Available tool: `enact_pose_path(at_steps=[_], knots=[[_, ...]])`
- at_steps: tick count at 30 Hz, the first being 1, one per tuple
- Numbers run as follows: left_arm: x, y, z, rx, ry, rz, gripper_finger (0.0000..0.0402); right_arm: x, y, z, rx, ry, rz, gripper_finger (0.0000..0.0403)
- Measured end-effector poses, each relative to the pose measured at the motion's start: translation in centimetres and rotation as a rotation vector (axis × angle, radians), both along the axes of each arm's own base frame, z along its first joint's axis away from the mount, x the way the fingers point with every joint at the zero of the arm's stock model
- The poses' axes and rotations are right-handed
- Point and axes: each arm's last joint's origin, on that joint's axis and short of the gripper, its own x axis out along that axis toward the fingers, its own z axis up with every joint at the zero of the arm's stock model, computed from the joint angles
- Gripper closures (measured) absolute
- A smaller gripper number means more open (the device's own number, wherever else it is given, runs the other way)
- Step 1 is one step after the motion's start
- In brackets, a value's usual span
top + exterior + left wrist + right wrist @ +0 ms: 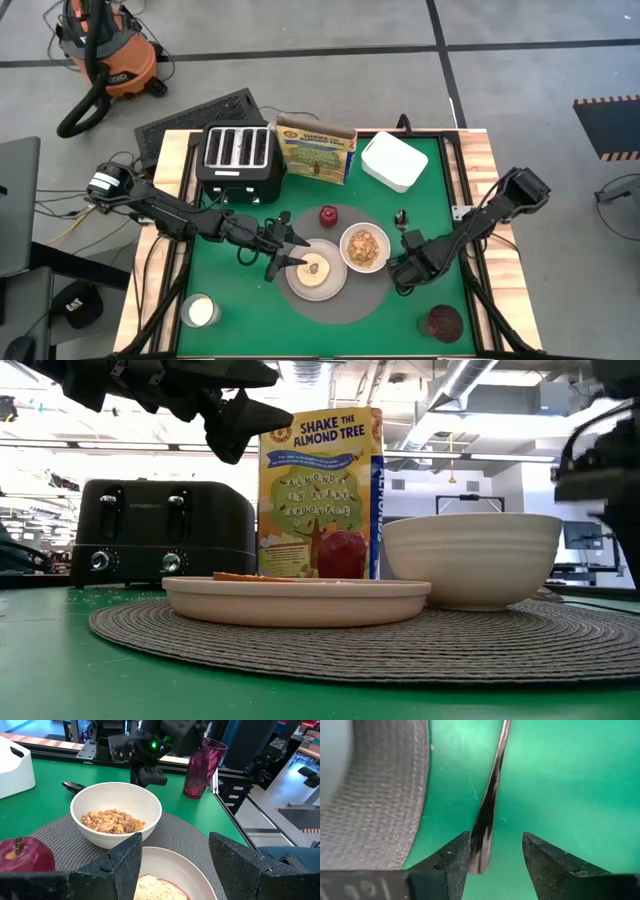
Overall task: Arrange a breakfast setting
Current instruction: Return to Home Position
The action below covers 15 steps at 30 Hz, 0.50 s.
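Observation:
A pale plate (300, 283) with a round toasted bread piece (318, 269) lies on a grey woven placemat (345, 305). Beside it stands a white bowl (365, 248) of brown cereal (112, 821). A dark-red apple (328, 215) stands on the mat's far edge. A metal spoon (402, 222) lies on the green table right of the bowl. My left gripper (287, 256) is open above the plate's left rim, and the bread (159, 890) shows between its fingers. My right gripper (495, 852) is open and low, with the spoon's handle (490, 800) between its fingers. My right gripper's fingers stand on either side of the spoon handle's free end (481, 855) and point down at the table. The handle lies flat on the table, close against one finger (455, 855). I cannot tell whether it touches that finger.
A black toaster (238, 155), a cereal box (316, 150) and a white lidded container (393, 160) stand along the far side. A glass of milk (200, 311) is at the near left and a dark-red cup (445, 322) at the near right.

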Motion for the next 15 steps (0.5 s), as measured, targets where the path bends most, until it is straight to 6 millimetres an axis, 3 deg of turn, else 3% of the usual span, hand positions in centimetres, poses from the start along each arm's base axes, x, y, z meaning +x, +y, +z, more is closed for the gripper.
enact_pose_path(at_steps=[8, 15], knots=[[0.0, 0.0, 0.0, 0.001, 0.003, 0.000, 0.0187, -0.2, -0.4, 4.4, -0.069, -0.020, 0.124, 0.0195], [0.3, 0.2, 0.6, 0.008, -0.012, 0.026, 0.0200, 0.1, -1.0, 9.2, -0.235, -0.271, 0.426, 0.0206]])
